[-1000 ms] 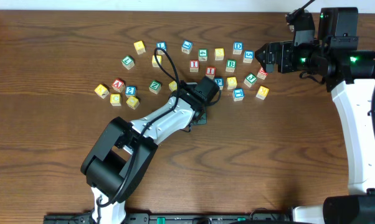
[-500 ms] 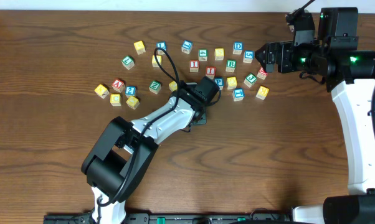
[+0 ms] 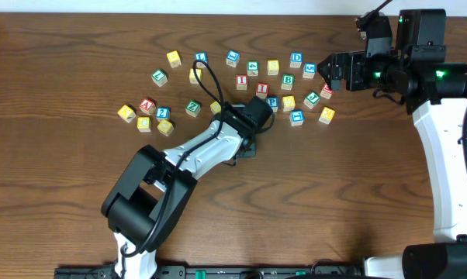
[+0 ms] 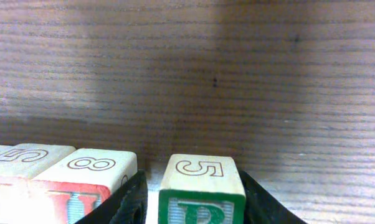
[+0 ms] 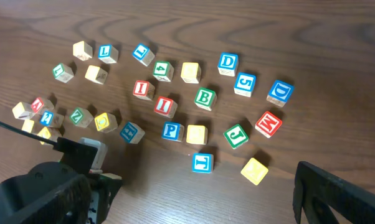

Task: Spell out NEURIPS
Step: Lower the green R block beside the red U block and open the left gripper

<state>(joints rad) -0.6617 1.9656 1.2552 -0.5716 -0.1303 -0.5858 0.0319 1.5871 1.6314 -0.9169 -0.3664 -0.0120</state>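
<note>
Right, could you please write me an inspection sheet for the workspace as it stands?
Surface: wooden table, no spills seen.
Job's things: green R cube sits between the fingers of the left gripper, with a red-lettered cube beside it; blue P cube and red I cube lie loose in the scatter.
Clutter: other letter cubes, such as green B cube and red M cube.
Grippers: left gripper flanks the R cube, grip unclear; right gripper is open and empty.
Cables: black cable loops up from the left arm, over the cubes.
Surroundings: nothing seen.
</note>
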